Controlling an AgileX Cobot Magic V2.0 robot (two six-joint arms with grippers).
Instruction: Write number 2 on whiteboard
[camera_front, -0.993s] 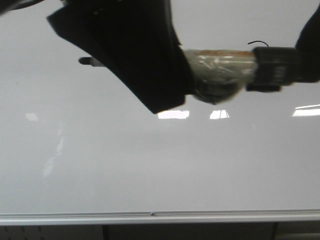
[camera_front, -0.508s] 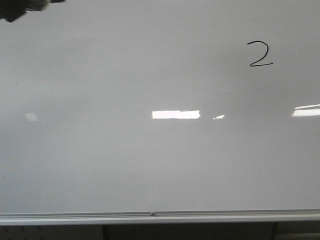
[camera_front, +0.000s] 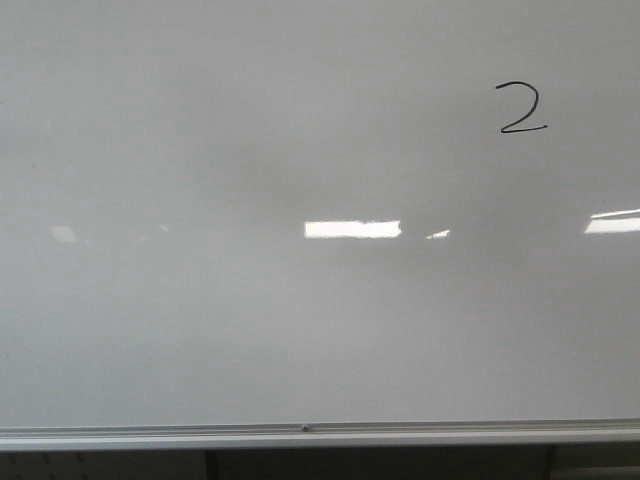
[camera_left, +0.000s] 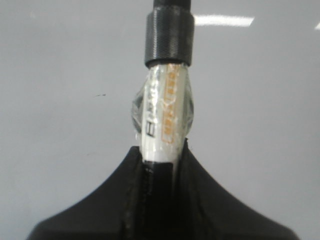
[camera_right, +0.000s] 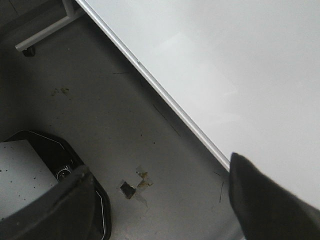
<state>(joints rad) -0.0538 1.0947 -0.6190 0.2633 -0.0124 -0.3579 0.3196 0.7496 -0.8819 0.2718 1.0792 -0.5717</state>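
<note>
Arm gone from front view since a second ago, leaving board unobstructed.

Left gripper (camera_left: 159, 165) clenching marker (camera_left: 162, 117), cap end pointing at whiteboard (camera_front: 200, 330).

Right gripper (camera_right: 160, 205) hanging spread, empty, over floor (camera_right: 120, 125) beside rail (camera_right: 165, 97).

Risk: marker swinging back near board, streaking surface or smudging wet ink.

2 (camera_front: 521, 108) sitting upper right: thin black, curved top, flat base, looking complete.

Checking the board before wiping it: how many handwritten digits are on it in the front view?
1. The number 2 sits in the upper right of the whiteboard. The bright patches lower down are only light reflections. Parts of the board outside the view may hold more.
</note>
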